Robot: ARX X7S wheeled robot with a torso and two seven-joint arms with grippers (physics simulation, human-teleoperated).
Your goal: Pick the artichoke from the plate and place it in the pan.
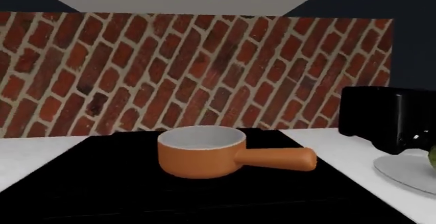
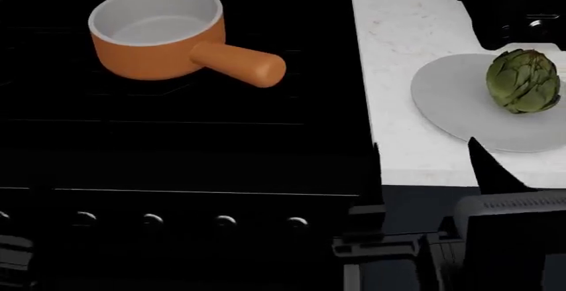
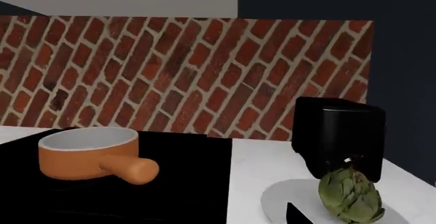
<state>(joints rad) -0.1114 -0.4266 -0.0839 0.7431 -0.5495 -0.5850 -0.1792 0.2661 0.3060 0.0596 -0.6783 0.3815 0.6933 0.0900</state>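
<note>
The green artichoke (image 2: 523,80) stands on the light-grey plate (image 2: 451,99) on the white counter at the right. The orange pan (image 2: 155,36) with a white inside sits empty on the black stove at the far left, with its handle pointing toward the plate. My right gripper (image 2: 426,172) is low at the front, short of the plate, and looks open and empty. One dark finger (image 2: 486,168) shows over the counter edge. The right wrist view shows the artichoke (image 3: 350,196), the plate (image 3: 286,198) and the pan (image 3: 89,155). The left wrist view faces the pan (image 1: 201,152). My left gripper's jaws are lost against the black stove.
A black boxy appliance (image 2: 513,6) stands on the counter right behind the plate. A brick wall (image 1: 204,71) backs the stove and counter. Stove knobs (image 2: 152,221) line the front edge. The white counter (image 2: 398,52) lies between the stove and the plate.
</note>
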